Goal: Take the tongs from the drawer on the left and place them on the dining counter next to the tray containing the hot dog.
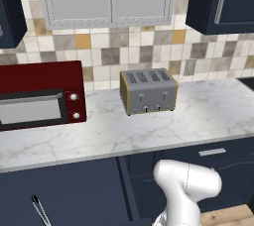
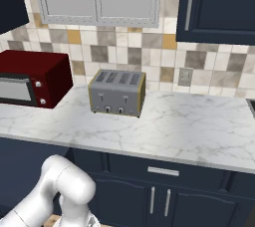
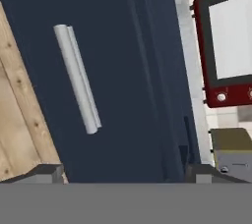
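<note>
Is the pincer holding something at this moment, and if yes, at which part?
Nothing is held. In the hand view the pincer is open, its tips wide apart with only the drawer front between them. The drawer is closed.

Base views flanking toaster (image 1: 148,90)

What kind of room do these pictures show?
A kitchen, rendered rather than real: a marble worktop against a tiled wall carries a grey toaster and a red microwave, with navy cabinets above and below.
</note>
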